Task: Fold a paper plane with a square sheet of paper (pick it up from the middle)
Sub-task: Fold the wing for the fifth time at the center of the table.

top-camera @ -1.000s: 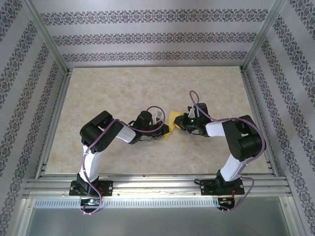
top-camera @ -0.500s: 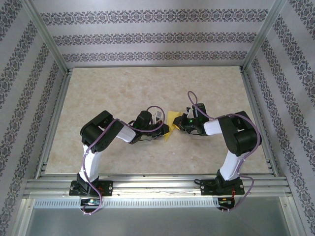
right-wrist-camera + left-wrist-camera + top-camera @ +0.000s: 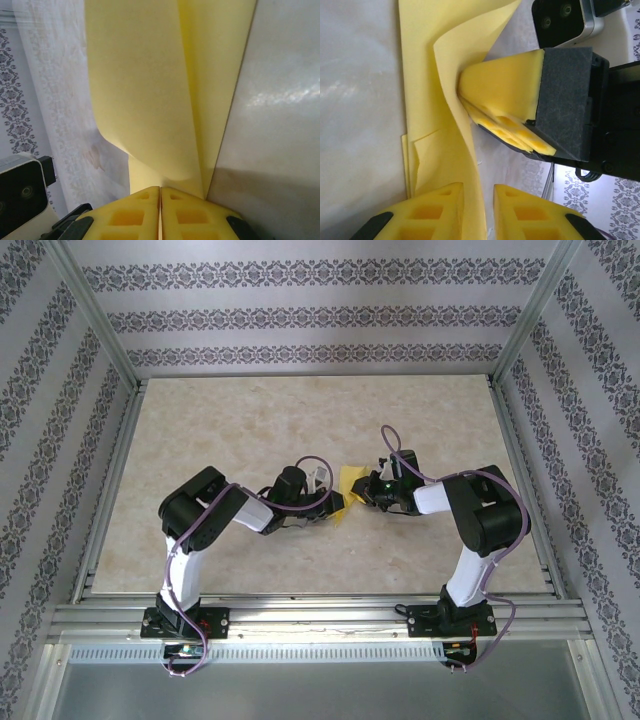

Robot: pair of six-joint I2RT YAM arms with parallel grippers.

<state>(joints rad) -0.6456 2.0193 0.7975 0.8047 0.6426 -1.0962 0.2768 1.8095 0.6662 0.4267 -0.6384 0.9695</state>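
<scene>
Black-and-white arms (image 3: 205, 505), purple cables (image 3: 316, 458), yellow foam jaws

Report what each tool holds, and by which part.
Right tool pinches the paper by the edge nearest it. Left tool stands slightly open with the paper's other edge between its fingers, not clamped.

From above, I find the sheet of paper (image 3: 350, 483) too small to read its folds; the left gripper (image 3: 333, 505) and right gripper (image 3: 366, 492) cover its sides. In both wrist views the sheet runs off the top edge, and its pinched edge hides between the right pads (image 3: 135, 212).
</scene>
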